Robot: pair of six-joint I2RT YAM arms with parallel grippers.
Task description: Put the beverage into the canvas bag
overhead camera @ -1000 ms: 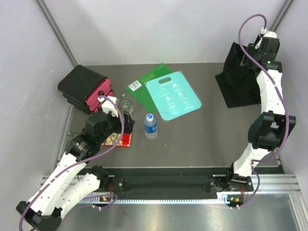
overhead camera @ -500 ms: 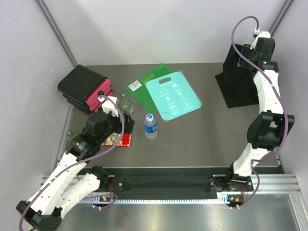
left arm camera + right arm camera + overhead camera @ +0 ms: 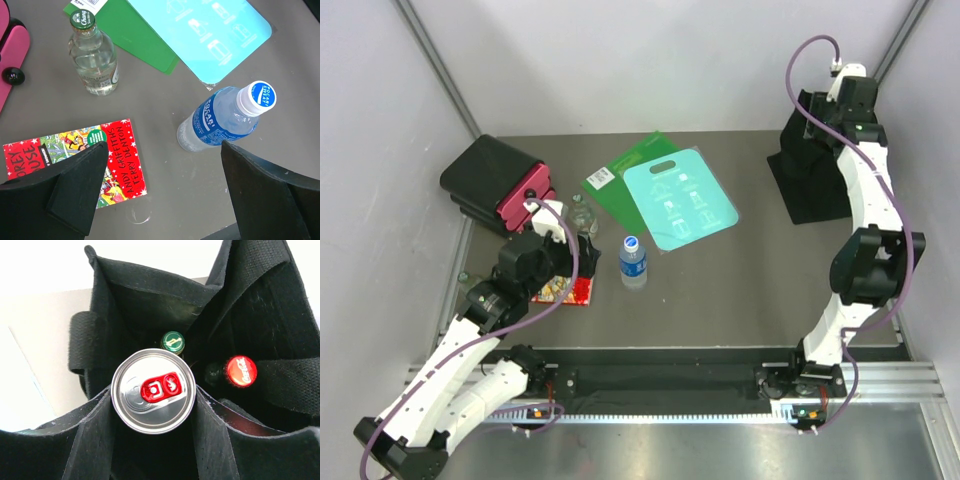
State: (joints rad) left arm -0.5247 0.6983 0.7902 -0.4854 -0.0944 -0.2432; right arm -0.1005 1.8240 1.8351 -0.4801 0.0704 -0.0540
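AT THE BAG: My right gripper (image 3: 153, 390) is clamped on a silver drink can (image 3: 150, 412) with a red pull tab, one black finger (image 3: 60, 450) pressed to each side of it. The can hangs upright over the open mouth of the black canvas bag (image 3: 125, 295), whose soft walls rise around it. The wrist view hides the can's lower part, so I cannot tell how deep it sits. Two bottles already stand inside the bag just beyond the can: a green-capped bottle (image 3: 172, 342) and, to its right, a Coca-Cola bottle (image 3: 241, 371) with a red cap. From above, the bag stands at the far right corner of the grey table (image 3: 760, 270).

Well apart, at the near left, my left gripper (image 3: 165, 190) is spread wide and holds nothing, with bare table and the end of a red paperback between its fingers. A Pocari Sweat bottle (image 3: 225, 117) stands just beyond them. The red paperback (image 3: 75, 160) lies flat under the left finger, and a clear glass bottle (image 3: 93, 60) with a green cap stands farther off. A teal sheet (image 3: 200, 30) overlaps a green sheet (image 3: 135, 35) behind the bottles. A black hard case (image 3: 498, 185) with a red edge sits at the far left.
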